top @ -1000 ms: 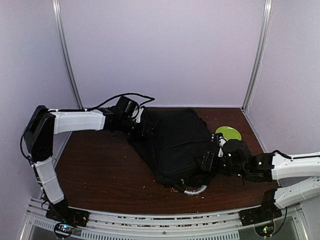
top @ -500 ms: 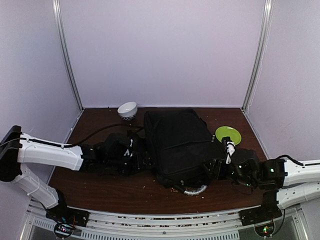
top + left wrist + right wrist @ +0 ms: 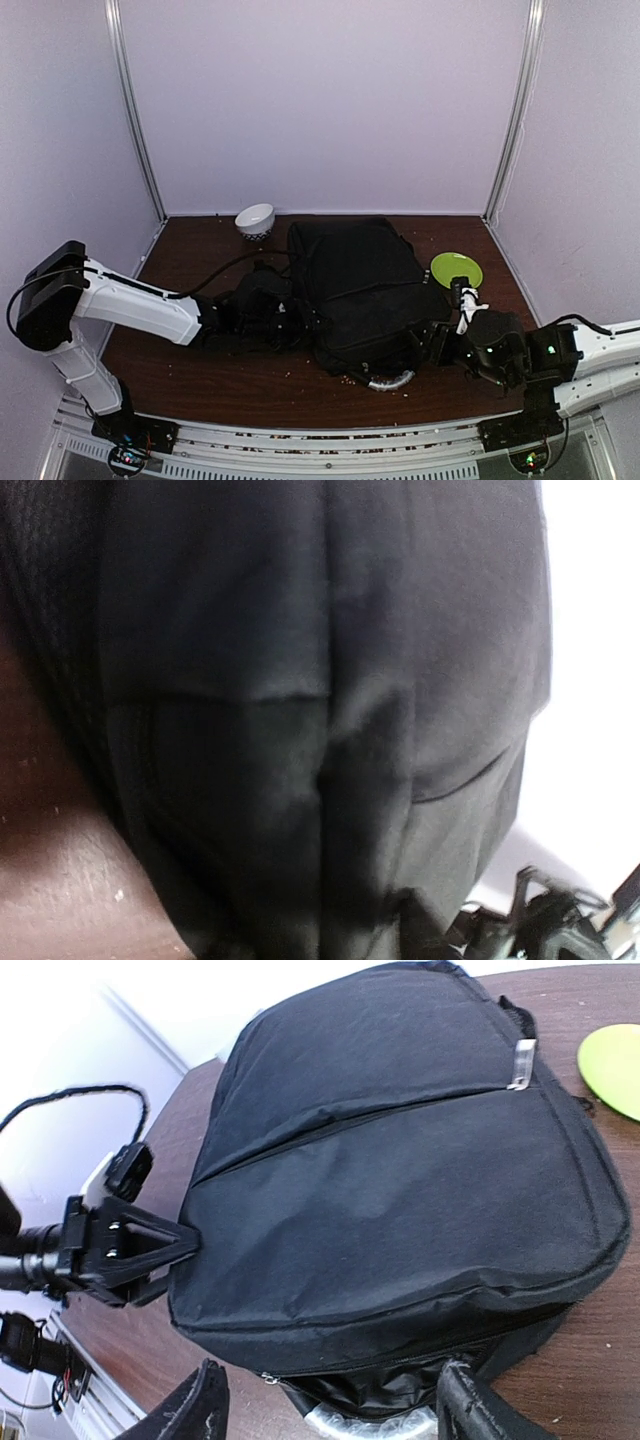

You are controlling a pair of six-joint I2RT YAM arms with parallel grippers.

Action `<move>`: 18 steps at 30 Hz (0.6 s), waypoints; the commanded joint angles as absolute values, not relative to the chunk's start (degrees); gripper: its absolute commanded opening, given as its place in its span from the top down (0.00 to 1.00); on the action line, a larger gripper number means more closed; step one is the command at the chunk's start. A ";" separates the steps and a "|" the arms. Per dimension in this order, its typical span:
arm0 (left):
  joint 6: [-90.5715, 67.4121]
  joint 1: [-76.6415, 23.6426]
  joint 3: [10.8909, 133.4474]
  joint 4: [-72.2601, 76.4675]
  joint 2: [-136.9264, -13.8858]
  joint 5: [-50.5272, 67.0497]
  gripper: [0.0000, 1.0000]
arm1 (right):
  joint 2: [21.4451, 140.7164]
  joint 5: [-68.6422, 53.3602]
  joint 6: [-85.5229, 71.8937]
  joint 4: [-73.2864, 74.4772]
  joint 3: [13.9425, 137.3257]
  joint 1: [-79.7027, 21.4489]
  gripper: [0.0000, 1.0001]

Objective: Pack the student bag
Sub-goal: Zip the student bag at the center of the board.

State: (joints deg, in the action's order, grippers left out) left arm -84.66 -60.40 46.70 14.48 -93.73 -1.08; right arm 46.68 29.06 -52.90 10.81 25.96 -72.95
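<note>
Student bag [image 3: 355, 280]: black woven cloth, matt, soft, finely textured.
Zip pull [image 3: 520, 1063]: pale, with a metallic sheen.
Handle [image 3: 388, 381], at the bag's 6 o'clock: grey-white, smooth.
Table [image 3: 200, 370]: dark brown wood-look top, low sheen, speckled with crumbs.
Plate [image 3: 457, 268], 3 o'clock: lime green, smooth.
Bowl [image 3: 255, 218], 10 o'clock: white, glossy.
Arm shells [image 3: 140, 303]: white, smooth plastic.

Overhead cam looks down on the whole desk [image 3: 200, 365]; left wrist cam's right up against the bag [image 3: 300, 730], right one's a bit farther back.
</note>
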 commanded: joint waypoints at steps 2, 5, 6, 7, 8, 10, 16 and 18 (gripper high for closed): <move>-87.10 -59.36 45.89 22.64 -94.62 -0.82 0.84 | 49.63 20.63 -47.10 2.34 23.74 -73.47 0.30; -86.71 -59.33 46.93 20.79 -93.40 -1.04 1.00 | 52.65 17.26 -46.59 -3.59 21.53 -73.56 0.34; -86.71 -59.33 47.13 20.42 -93.01 -1.15 1.00 | 54.02 16.60 -46.58 -4.74 21.36 -73.52 0.35; -86.82 -59.33 47.38 20.05 -92.66 -1.21 1.00 | 55.50 15.70 -46.63 -5.92 21.34 -73.56 0.38; -87.14 -59.26 47.59 19.65 -92.23 -1.23 1.00 | 57.08 14.62 -46.53 -7.35 21.29 -73.63 0.39; -87.64 -59.28 48.29 19.02 -91.61 -1.45 1.00 | 60.55 12.49 -46.47 -10.24 21.63 -73.79 0.42; -87.89 -59.24 51.13 16.89 -90.26 -1.11 1.00 | 69.04 11.45 -47.95 -17.69 22.33 -74.09 0.46; -88.01 -59.15 51.54 16.36 -89.89 -0.96 1.00 | 70.90 11.38 -48.57 -20.38 22.01 -74.08 0.47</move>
State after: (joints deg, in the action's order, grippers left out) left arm -87.50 -59.70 48.18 13.87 -93.32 -0.34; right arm 68.23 12.36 -47.77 -12.10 21.93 -73.65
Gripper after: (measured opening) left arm 0.035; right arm 0.537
